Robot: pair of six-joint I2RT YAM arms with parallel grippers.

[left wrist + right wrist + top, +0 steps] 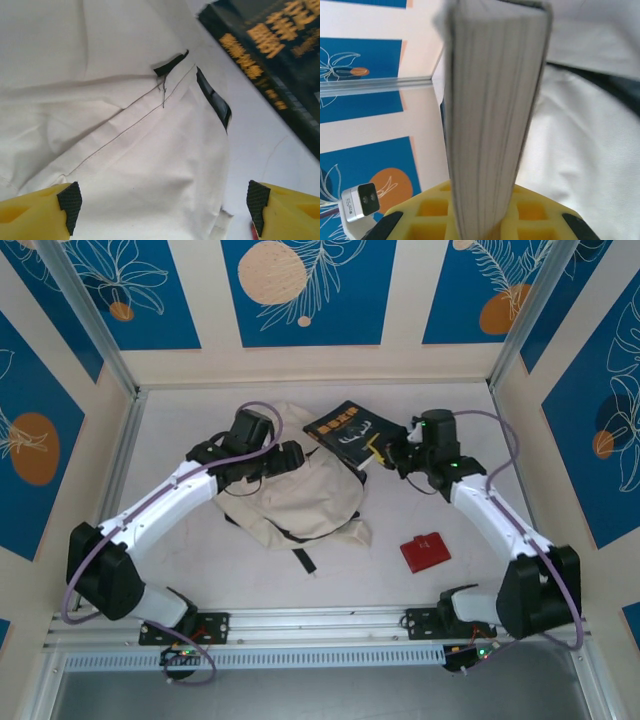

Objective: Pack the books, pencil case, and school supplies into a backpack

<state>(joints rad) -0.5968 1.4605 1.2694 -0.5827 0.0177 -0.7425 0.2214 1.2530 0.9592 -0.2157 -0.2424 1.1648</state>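
Hovering over the backpack [100, 110], the left gripper [164, 205] is spread wide; mid-frame, the page edge of the black book [492, 100] is clamped by the right gripper [480, 222].

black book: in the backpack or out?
Out. The black book is at the backpack's top right edge, its whole cover showing in the top view; the right gripper grips its edge.

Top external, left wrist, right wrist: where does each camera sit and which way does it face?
Top external: above and behind the bases, looking down at the table; left arm and right arm show, left tool over the backpack, right tool holding the black book.
Left wrist: on the left arm, facing down at backpack fabric; its open yellow fingers show below.
Right wrist: on the right arm, facing the book's page edge, clamped in its tool.
Shared: all three show book and backpack.
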